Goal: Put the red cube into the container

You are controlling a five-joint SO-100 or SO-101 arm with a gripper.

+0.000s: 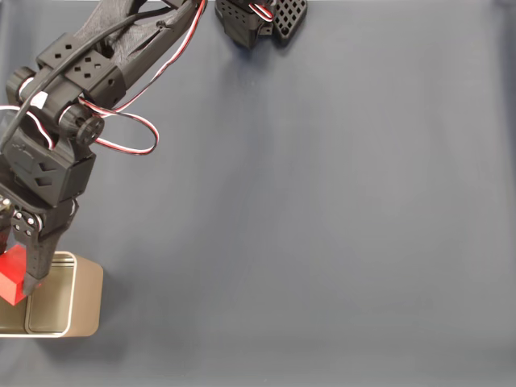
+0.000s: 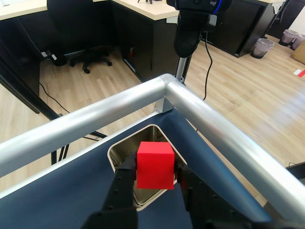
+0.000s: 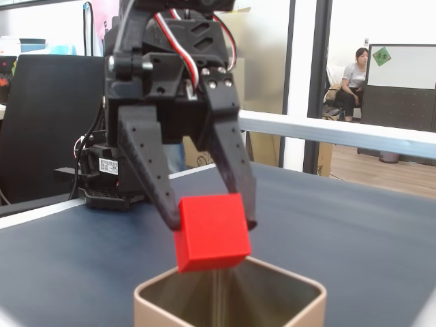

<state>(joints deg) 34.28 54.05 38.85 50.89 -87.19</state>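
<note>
Worktop (image 1: 322,226) is a dark blue sheet, bare out to the right of the end effector in the top-down fixed view; aluminium rail (image 2: 224,129) runs round its edge just beyond the end effector in the wrist view.

Container (image 3: 231,300) sits directly below the end effector (image 3: 211,225), mouth open, nothing visible inside. In the top-down fixed view its rim (image 1: 85,266) is cut off by the frame edge, so I can't confirm full overlap from there.

End effector is clenched on the red cube (image 3: 211,240), one finger on each side face, cube tilted a little. Cube hangs just above the rim, apart from it, not yet inside. In the wrist view the cube (image 2: 155,164) lines up over the container's hollow (image 2: 143,193).

Step in hand, as I read it: release over the opening. My plan:
- Nudge toward the container's centre first; the low fixed view hints the cube is nearer one wall.
- Drop lower before releasing, so the tilted cube doesn't clip the rim and bounce out.
- Release slowly, fingers clear of the walls.
- Lift straight up after.
</note>
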